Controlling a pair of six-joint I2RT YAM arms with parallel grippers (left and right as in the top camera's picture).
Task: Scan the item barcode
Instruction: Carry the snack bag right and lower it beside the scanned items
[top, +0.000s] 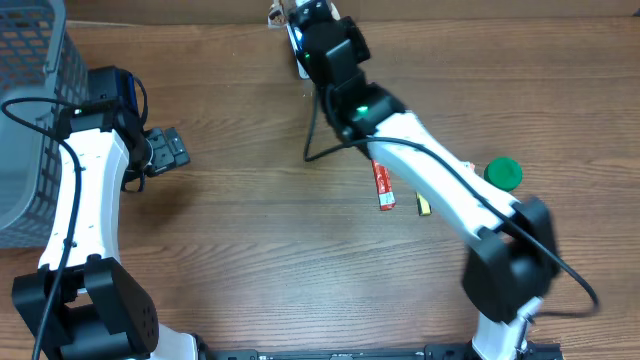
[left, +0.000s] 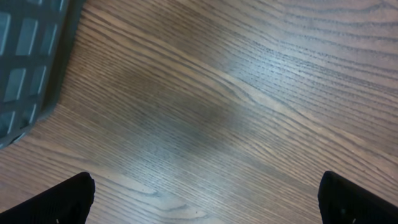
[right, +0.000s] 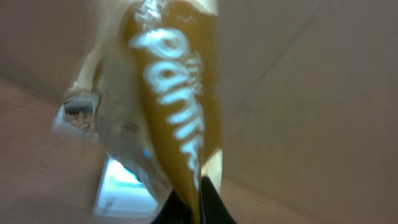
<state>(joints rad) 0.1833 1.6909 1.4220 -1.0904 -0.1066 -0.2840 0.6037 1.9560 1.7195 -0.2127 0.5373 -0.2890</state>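
Observation:
The item, a brown-and-yellow snack packet (right: 171, 93) with white lettering, is pinched by its lower edge in my right gripper (right: 199, 208), which is shut on it. In the overhead view that gripper (top: 296, 18) is stretched to the table's far edge, and the packet (top: 276, 14) barely shows there. Behind the packet a white, blue-lit device (right: 121, 186) lies on the table; overhead it shows as a white shape (top: 297, 58) under the arm. I see no barcode; the packet is blurred. My left gripper (left: 205, 202) hovers open over bare wood, also at the left in the overhead view (top: 170, 148).
A grey mesh basket (top: 30, 110) stands at the far left, its corner (left: 31, 62) near my left gripper. A red packet (top: 383, 185), a small yellow item (top: 422, 206) and a green cap (top: 503, 172) lie right of centre. A black cable (top: 315, 150) trails from the right arm.

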